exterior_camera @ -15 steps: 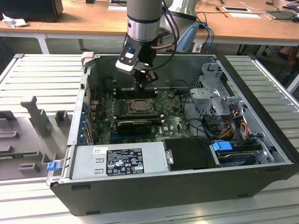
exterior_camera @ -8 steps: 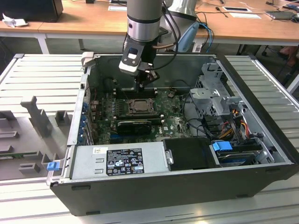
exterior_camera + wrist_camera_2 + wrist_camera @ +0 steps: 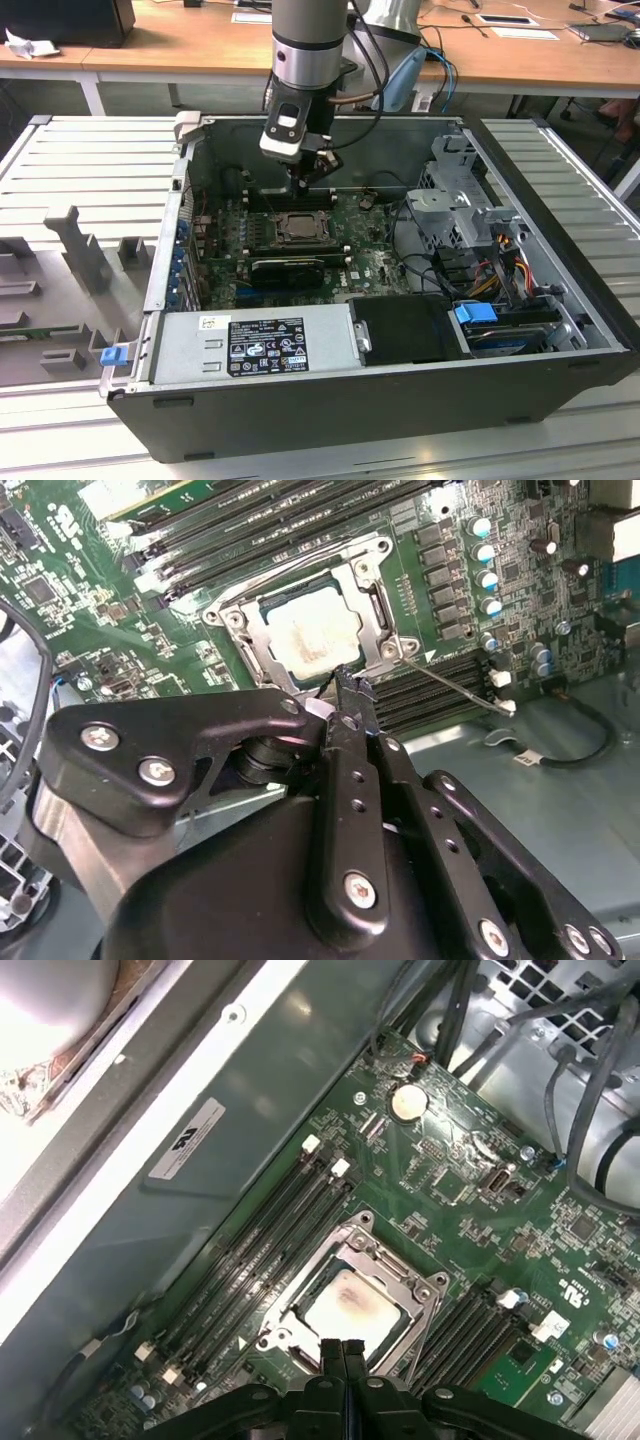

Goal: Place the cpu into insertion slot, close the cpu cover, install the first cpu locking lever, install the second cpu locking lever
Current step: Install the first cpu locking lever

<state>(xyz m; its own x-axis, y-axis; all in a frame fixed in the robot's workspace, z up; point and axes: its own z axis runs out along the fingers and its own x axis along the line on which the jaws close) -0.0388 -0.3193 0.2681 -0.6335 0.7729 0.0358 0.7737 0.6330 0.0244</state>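
Note:
The cpu (image 3: 308, 637) is a pale square chip lying in the insertion slot (image 3: 297, 228) on the green motherboard. The silver cpu cover (image 3: 368, 608) lies flat around the chip, framing it. One thin wire lever (image 3: 455, 685) sticks out sideways from a socket corner; another lever (image 3: 300, 562) runs along the socket's edge. My gripper (image 3: 350, 688) is shut with nothing in it, its tips just above the socket's rim. In the first wrist view the gripper (image 3: 341, 1348) hangs at the edge of the cover (image 3: 405, 1282), next to the cpu (image 3: 345, 1305).
Memory slots (image 3: 262, 1222) flank the socket on both sides. A black card (image 3: 288, 268) lies in front of the socket. The grey power supply (image 3: 250, 345) fills the case's front. A drive cage (image 3: 460, 200) and loose cables (image 3: 490, 262) sit at the exterior view's right.

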